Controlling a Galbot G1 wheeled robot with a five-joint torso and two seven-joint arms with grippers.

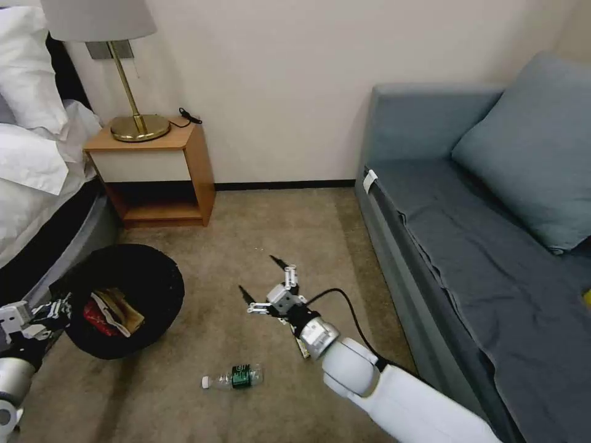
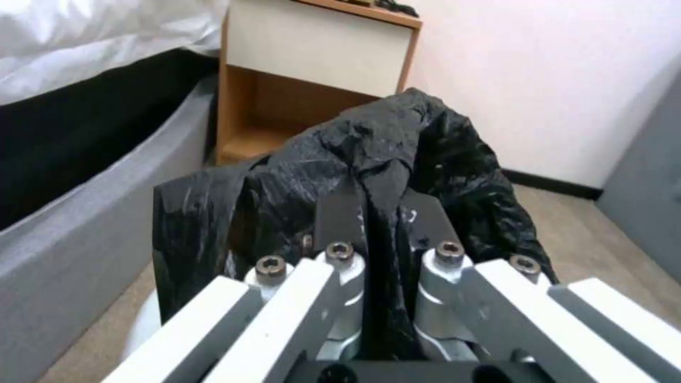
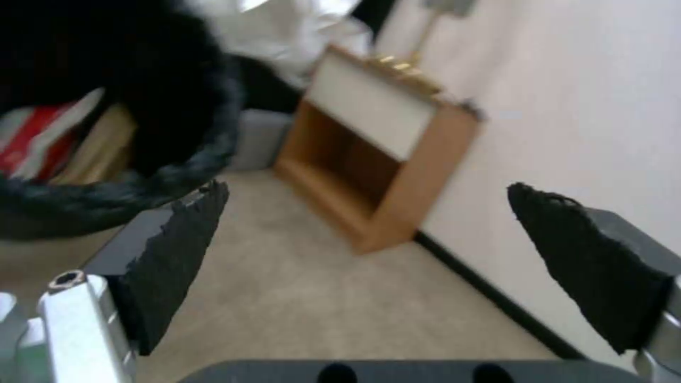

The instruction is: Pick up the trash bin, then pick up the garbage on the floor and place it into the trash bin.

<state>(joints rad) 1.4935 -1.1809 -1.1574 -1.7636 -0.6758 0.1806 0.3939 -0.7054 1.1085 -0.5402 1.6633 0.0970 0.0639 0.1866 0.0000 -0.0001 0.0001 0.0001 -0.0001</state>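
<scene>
Gripping the bin by its black liner, my left gripper holds it above the carpet beside the bed. My right gripper hangs released over bare floor; the green-labelled bottle lies on the near side of it, well clear of the sofa.

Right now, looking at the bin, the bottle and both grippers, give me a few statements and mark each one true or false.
1. The left gripper is shut on the trash bin's black bag. True.
2. The clear bottle is inside the bin. False: it lies on the carpet, apart from the bin.
3. The right gripper is open and holds nothing. True.
4. The bin is empty. False: a red-white wrapper and brown paper bag lie inside.
5. The lamp stands on the sofa. False: it stands on the nightstand.
</scene>
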